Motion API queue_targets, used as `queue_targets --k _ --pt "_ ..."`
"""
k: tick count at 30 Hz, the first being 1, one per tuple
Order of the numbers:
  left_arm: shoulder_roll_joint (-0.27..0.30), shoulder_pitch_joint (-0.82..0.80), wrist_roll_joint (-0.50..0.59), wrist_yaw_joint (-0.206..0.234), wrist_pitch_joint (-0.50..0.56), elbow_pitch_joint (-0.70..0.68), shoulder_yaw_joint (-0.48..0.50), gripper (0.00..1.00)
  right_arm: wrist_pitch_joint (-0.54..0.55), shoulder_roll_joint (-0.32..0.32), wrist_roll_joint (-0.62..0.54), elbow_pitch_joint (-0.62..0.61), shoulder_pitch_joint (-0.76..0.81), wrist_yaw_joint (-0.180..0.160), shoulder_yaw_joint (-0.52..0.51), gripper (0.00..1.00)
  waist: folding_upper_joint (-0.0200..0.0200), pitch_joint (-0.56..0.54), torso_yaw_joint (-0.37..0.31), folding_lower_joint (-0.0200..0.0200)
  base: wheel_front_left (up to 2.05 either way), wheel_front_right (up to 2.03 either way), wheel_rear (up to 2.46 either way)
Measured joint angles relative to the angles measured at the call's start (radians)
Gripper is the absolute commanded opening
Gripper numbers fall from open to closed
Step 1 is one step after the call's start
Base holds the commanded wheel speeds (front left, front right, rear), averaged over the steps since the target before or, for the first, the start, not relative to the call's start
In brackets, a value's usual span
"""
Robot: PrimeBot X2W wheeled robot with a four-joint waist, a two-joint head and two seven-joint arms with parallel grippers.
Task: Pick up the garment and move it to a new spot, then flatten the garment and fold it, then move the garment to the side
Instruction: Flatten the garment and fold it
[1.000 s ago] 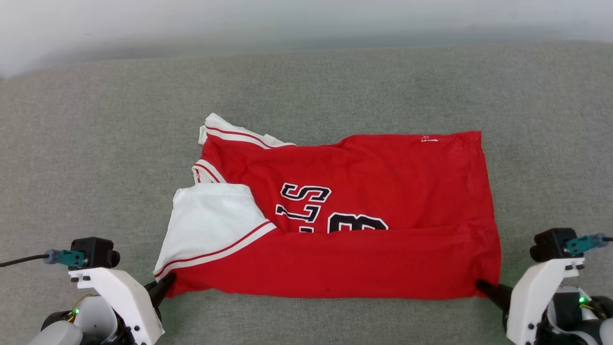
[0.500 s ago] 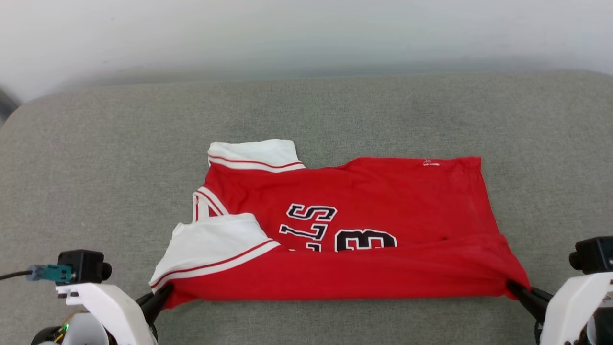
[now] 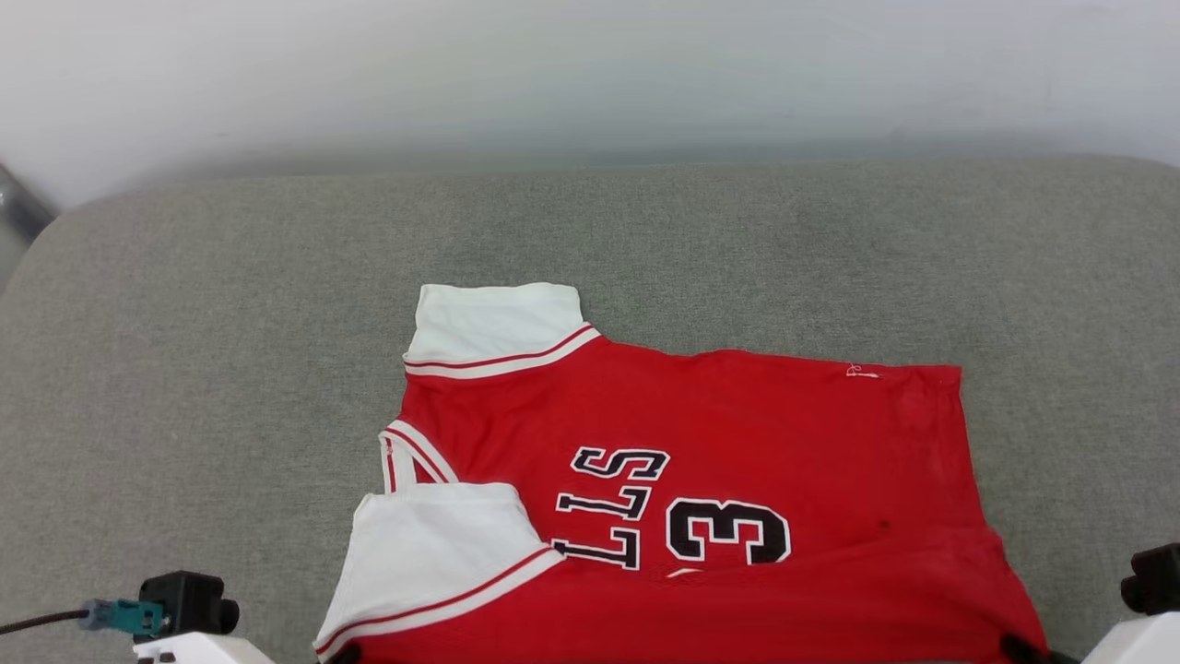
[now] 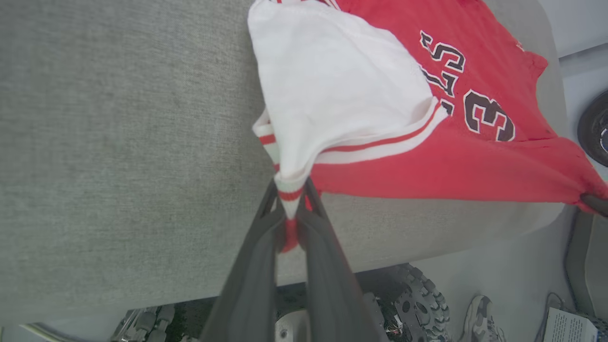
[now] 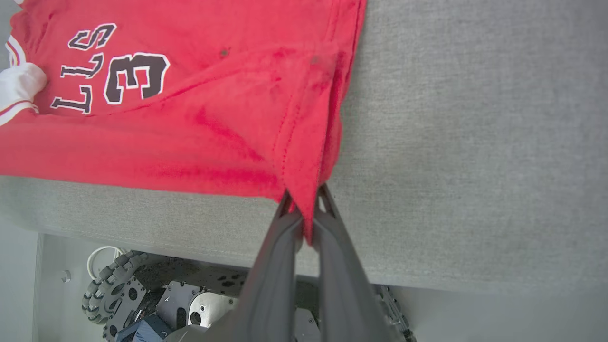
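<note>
Here the left claw [image 4: 290, 199] is pinched tight on the garment's [image 3: 719, 433] near left corner, on the striped trim where the white sleeve [image 4: 332, 85] ends. The garment lies spread across the middle of the grey bench [image 3: 230, 323]. Its far part rests flat, and its near edge is raised at the bench's front edge. That edge runs taut as a red band to the right claw [image 5: 305, 199], which is clamped on the near right corner of the hem.

Holding the 2 corners well apart looks meant to keep the cloth stretched. A pull would then drag it flat instead of bunching it, which suits the flattening step. The near band laps over the lower part of the print [image 3: 636, 503], so the front is not yet fully laid out. The sleeve is folded in over the chest.

The black, white-outlined print reads sideways in the head view. The letters "LLS" sit left of a large "3", and the rest is tucked under the band. A small white mark [image 3: 860, 371] sits by the far right corner, too small to read.
</note>
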Motion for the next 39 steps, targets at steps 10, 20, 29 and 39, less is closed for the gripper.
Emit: queue_targets --k 10,20,29,39 --pt "-0.075 0.003 -0.027 -0.050 0.000 0.161 -0.032 0.00 -0.024 0.018 -0.028 0.161 0.019 0.000 0.039 0.00 0.0000 0.018 -0.014 0.0000 0.00 0.00 0.00" --pt "-0.119 -0.031 -0.049 -0.079 -0.004 0.240 -0.024 1.00 -0.054 0.005 0.012 0.254 -0.022 0.000 0.078 0.48 0.0000 0.049 -0.015 0.0000 0.00 0.00 0.00" --pt "0.019 -0.038 -0.072 -0.070 0.087 0.129 0.013 1.00 -0.057 0.021 0.061 0.209 -0.025 0.000 0.055 1.00 0.0000 0.059 -0.013 0.0000 0.00 0.00 0.00" --pt "0.162 -0.251 -0.119 -0.079 0.258 0.034 0.110 1.00 -0.026 0.011 0.039 0.105 -0.113 0.000 -0.022 1.00 0.0000 0.095 -0.042 0.0000 0.00 0.00 0.00"
